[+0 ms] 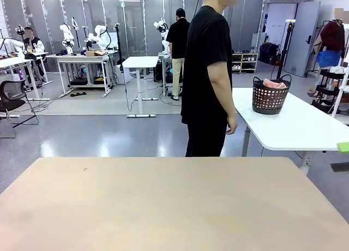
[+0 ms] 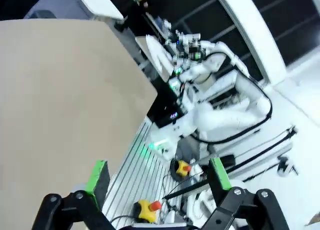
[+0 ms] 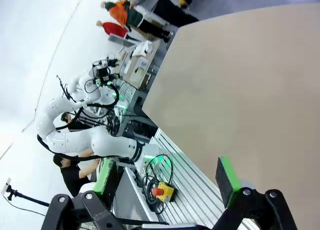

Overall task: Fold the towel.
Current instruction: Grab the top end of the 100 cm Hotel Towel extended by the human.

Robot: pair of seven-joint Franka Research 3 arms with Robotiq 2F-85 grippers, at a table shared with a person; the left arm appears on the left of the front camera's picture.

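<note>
Front view, towel (image 1: 274, 84) in basket (image 1: 270, 102), wrist views, left tool (image 2: 158, 171) and right tool (image 3: 166, 176) wide, empty

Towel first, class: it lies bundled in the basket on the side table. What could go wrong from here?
The towel sits bunched in the basket on the white table, probably beyond both arms, so everything waits on the person. Bunched cloth may land crumpled, hiding its edges. The left gripper and right gripper are open; a hand-over could bring them close to the person.
</note>
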